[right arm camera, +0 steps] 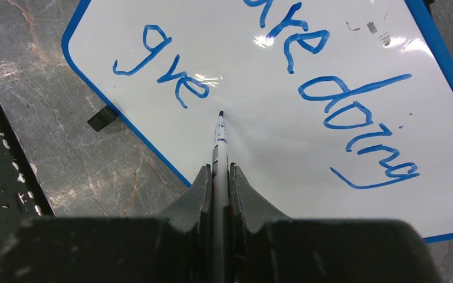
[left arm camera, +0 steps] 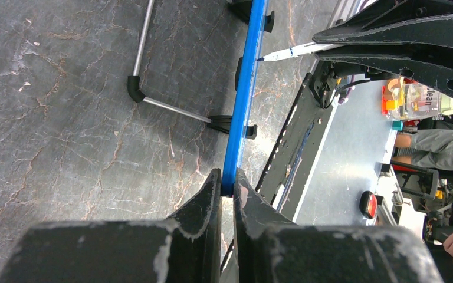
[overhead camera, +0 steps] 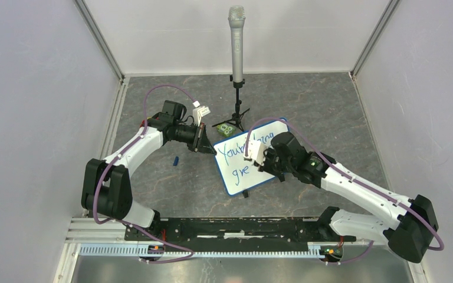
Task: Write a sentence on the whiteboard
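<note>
- Since the top view is so far off, I can't judge the left gripper [overhead camera: 203, 141] jaws there. The left wrist view settles it: they're pinched nearly shut on the blue rim of the whiteboard [left arm camera: 245, 88].
- That same wrist view catches the board edge-on, so none of the writing shows in it, and the far end runs out of frame at the top.
- From above, the board lies tilted on the grey table [overhead camera: 153, 177] between the two arms, with its upper left corner at the left gripper.
- A small blue bit [overhead camera: 176, 160] lies left of the board and a green thing [overhead camera: 226, 128] sits just behind it, both too tiny to identify.
- The sentence [overhead camera: 231, 147] reads "You're doing" with "gre" underneath. From above, the right arm [overhead camera: 360, 194] hides the start of "doing". The right wrist view shows "doing" whole but cuts off "You".
- The marker [right arm camera: 219, 141] tip sits just right of that "e". Whether it's touching or just off the surface I can't tell from the right wrist, though edge-on it looks right at the board face.
- The right gripper [right arm camera: 220, 171] is clamped tight round the marker barrel, with only the front end poking out. From above its fingers are hidden.
</note>
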You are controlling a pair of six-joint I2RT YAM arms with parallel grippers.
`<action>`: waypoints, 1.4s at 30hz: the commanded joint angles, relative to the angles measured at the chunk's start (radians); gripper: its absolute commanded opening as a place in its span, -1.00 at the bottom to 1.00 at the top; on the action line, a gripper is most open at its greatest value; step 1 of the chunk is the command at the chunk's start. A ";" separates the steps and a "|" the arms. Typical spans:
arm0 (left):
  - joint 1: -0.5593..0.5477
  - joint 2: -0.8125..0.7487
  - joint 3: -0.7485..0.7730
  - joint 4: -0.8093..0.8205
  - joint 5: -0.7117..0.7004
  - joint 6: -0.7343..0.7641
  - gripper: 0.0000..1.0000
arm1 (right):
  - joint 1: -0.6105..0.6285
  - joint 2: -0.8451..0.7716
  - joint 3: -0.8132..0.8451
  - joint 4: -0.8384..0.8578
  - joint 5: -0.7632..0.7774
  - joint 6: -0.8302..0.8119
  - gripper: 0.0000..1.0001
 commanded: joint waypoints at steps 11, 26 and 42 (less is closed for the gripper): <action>-0.002 -0.022 0.012 0.003 -0.017 0.016 -0.95 | -0.005 0.014 0.031 0.058 0.012 0.026 -1.00; -0.002 -0.027 0.004 0.003 -0.019 0.019 -0.95 | -0.003 0.040 0.025 0.070 -0.042 0.035 -1.00; -0.002 -0.025 0.004 0.003 -0.019 0.020 -0.95 | -0.003 -0.005 -0.058 0.032 -0.043 0.009 -1.00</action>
